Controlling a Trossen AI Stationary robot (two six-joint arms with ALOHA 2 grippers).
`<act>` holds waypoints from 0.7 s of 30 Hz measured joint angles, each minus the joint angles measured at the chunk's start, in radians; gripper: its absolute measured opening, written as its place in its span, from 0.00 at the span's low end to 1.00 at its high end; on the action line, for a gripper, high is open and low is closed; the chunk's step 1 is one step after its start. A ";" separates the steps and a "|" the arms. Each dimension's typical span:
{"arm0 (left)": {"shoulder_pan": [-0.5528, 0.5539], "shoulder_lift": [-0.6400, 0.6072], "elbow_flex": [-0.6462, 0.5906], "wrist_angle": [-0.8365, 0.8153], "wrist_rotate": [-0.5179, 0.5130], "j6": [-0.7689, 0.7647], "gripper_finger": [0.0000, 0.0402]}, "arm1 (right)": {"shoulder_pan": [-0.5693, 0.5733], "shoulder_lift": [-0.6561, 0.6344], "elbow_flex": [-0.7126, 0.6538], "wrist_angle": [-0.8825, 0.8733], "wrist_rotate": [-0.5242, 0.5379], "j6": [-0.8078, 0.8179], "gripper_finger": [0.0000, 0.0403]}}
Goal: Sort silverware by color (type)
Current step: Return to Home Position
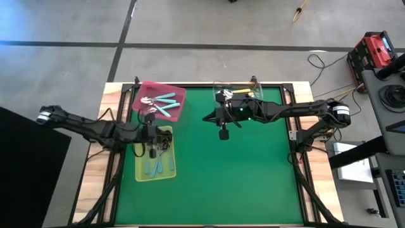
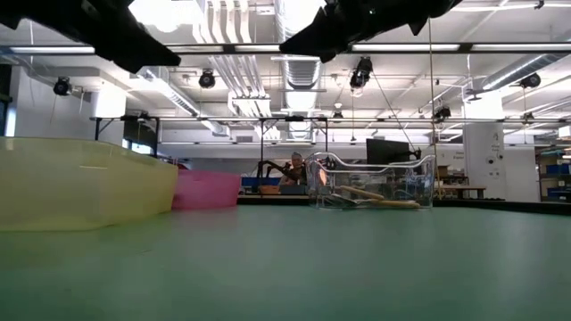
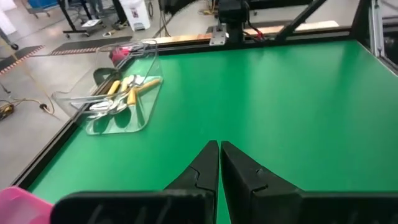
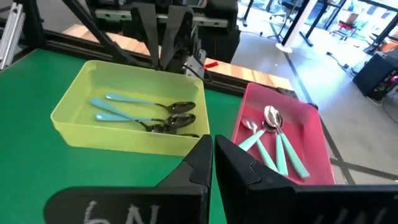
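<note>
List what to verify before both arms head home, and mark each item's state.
1. Left hand shut and empty: ok.
2. Right hand shut and empty: ok.
3. Light blue spoons inside the yellow tray: ok.
4. Teal-green spoons inside the pink tray: ok.
5. Yellow-handled spoons inside the clear tray: ok.
6. No spoon loose on the green mat in the high view: ok.

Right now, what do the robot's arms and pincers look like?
The left arm and right arm are slim, black and jointed, each with a silvery cap at one joint. The left pincer and right pincer each have two dark, pointed fingers. White handwritten marks sit behind the right one.
</note>
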 joint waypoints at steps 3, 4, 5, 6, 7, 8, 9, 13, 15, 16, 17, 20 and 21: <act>0.001 -0.055 -0.033 0.001 -0.003 -0.013 0.00 | -0.005 0.003 0.000 -0.009 0.000 -0.004 0.02; 0.001 -0.070 -0.045 0.001 -0.003 -0.014 0.00 | -0.007 0.003 0.000 -0.009 0.000 -0.006 0.02; 0.001 -0.083 -0.056 0.008 -0.004 -0.014 0.00 | -0.010 0.003 0.000 -0.007 0.000 -0.006 0.02; 0.001 -0.096 -0.068 0.022 -0.003 -0.015 0.00 | -0.013 0.003 0.000 -0.005 0.000 -0.006 0.02; 0.001 -0.107 -0.080 0.038 -0.003 -0.015 0.00 | -0.017 0.003 0.000 -0.007 -0.001 -0.006 0.02; 0.001 -0.115 -0.090 0.051 -0.003 -0.015 0.00 | -0.021 0.003 0.000 -0.008 -0.001 -0.006 0.02; 0.001 -0.122 -0.099 0.064 -0.002 -0.011 0.00 | -0.025 0.003 0.000 -0.009 -0.001 -0.006 0.02; 0.001 -0.138 -0.124 0.090 0.006 0.012 0.00 | -0.037 0.003 -0.001 -0.009 -0.002 -0.015 0.02; 0.002 -0.144 -0.139 0.096 0.006 0.024 0.00 | -0.042 0.003 -0.002 -0.013 -0.003 -0.017 0.02; 0.002 -0.147 -0.146 0.096 0.007 0.026 0.00 | -0.044 0.003 -0.002 -0.012 -0.004 -0.017 0.02; 0.002 -0.149 -0.152 0.096 0.007 0.026 0.00 | -0.045 0.003 -0.003 -0.012 -0.004 -0.017 0.02; 0.002 -0.156 -0.161 0.095 0.020 0.014 0.00 | -0.048 0.003 -0.006 -0.013 -0.004 -0.016 0.02; 0.002 -0.157 -0.162 0.096 0.032 0.014 0.00 | -0.049 0.003 -0.007 -0.015 -0.004 -0.016 0.02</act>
